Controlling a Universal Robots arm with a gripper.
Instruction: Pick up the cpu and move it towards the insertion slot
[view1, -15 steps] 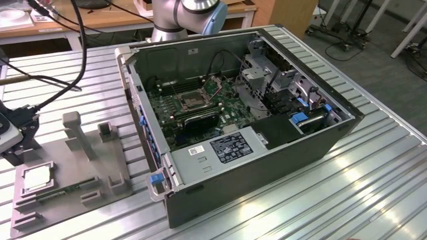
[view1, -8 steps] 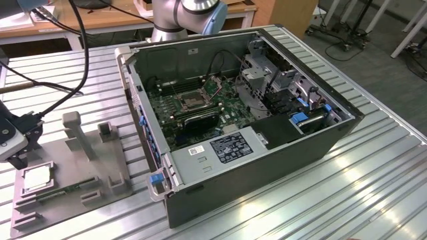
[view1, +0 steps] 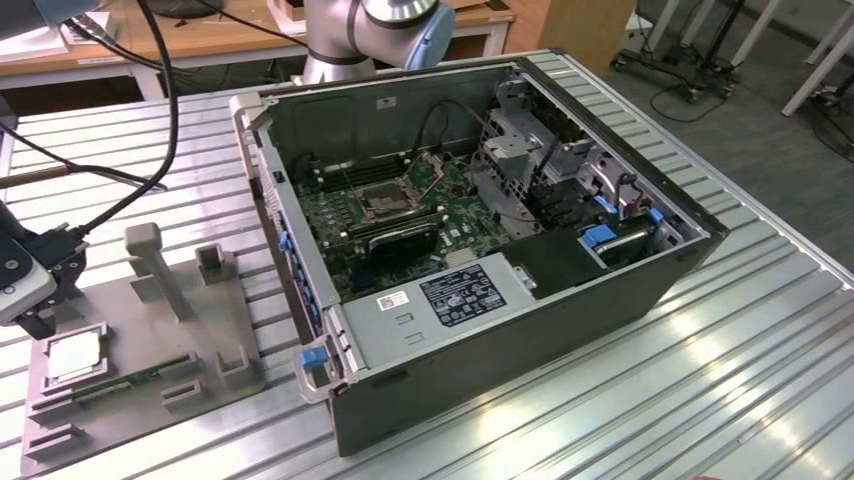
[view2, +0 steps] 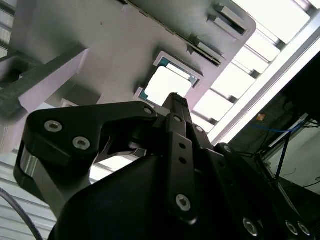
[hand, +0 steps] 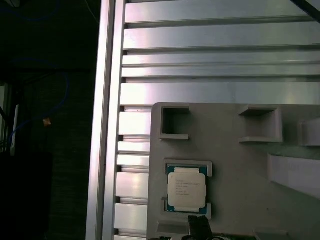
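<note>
- Gripper (hand: 198, 225) hovers close over the cpu (hand: 186, 189) — cannot tell whether the jaws are open or closed.
- Cpu lies flat in the tray (view1: 127, 330) recess, near the table (view1: 747, 330) edge.
- Slot (view1: 387, 205) — well apart, inside the open case (view1: 601, 300).

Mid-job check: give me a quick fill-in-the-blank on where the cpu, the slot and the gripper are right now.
1. In the first wrist view, the gripper is right beside the silver-faced ____, which lies in a recess of the grey tray.
2. The insertion slot sits on the green circuit board inside the open computer ____.
3. In the exterior view, the tray stands on that view's ____ of the circuit board.
Missing words: cpu; case; left.
</note>
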